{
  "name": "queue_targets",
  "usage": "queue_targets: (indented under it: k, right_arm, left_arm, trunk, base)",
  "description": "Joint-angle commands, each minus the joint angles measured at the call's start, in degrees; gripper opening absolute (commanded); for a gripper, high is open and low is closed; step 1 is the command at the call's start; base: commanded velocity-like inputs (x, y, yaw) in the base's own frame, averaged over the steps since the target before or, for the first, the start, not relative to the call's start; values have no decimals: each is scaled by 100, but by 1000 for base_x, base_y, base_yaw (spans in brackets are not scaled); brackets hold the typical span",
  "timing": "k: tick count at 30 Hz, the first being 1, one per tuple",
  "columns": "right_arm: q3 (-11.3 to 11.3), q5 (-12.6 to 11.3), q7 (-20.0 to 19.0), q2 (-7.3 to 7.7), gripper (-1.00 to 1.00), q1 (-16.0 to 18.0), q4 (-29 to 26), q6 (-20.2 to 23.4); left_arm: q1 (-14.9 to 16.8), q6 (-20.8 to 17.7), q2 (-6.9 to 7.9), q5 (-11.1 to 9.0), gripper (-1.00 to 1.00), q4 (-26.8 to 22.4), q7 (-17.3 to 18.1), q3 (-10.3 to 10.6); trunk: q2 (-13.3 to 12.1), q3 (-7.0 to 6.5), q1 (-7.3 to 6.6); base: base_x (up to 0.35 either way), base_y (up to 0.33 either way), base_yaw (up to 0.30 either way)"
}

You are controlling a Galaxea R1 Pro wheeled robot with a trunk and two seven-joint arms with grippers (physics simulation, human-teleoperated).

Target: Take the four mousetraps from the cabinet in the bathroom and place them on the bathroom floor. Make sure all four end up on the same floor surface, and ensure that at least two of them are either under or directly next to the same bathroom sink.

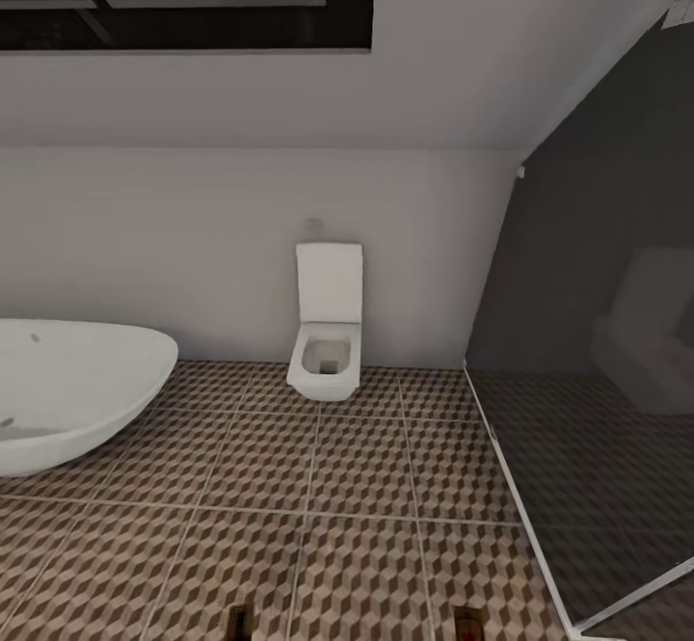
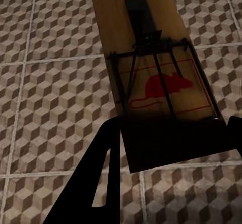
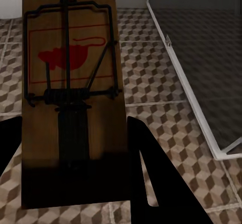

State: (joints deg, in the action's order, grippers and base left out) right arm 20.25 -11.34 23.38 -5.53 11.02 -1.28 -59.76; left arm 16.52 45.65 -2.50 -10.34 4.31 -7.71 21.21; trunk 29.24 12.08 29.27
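Left wrist view: the left gripper (image 2: pixel 171 135) is closed on a mousetrap (image 2: pixel 151 67), the board's long axis running out along the fingers, flat above the bathroom floor (image 2: pixel 50 82). Right wrist view: the right gripper (image 3: pixel 70 148) likewise clamps a second mousetrap (image 3: pixel 70 82), beside a glass shower screen (image 3: pixel 191 98). Head view: bathtub (image 1: pixel 67 390) and toilet (image 1: pixel 328 352) lie ahead; no sink is visible, so neither arm is yet nearer one.

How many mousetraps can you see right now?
2: one mousetrap between the left gripper's fingers, another mousetrap between the right gripper's fingers, both above the tiled floor. Others may be out of view.
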Motion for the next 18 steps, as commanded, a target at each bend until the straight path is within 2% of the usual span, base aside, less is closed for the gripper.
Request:
queue_targets:
  k: [1, 6, 11, 18]
  right_arm:
    - [49, -70, -17, -1, -100, 5, 5, -24]
    - [49, -70, -18, -1, -100, 6, 5, -24]
    - [49, -70, -18, -1, -100, 5, 5, -24]
    - [49, -67, -16, 5, -100, 6, 5, -24]
  left_arm:
    - [9, 32, -5, -29, -100, 23, -21, 51]
    - [9, 31, -5, -29, -100, 21, -20, 50]
    - [9, 37, -5, -29, -100, 19, -23, 50]
    - [9, 37, -5, -29, -100, 18, -28, 50]
  trunk:
    - [9, 7, 2]
    - [9, -15, 2]
    - [9, -23, 2]
    - [9, -24, 2]
  base:
    - [0, 0, -147]
    - [0, 0, -159]
    - [0, 38, -49]
    - [0, 220, -6]
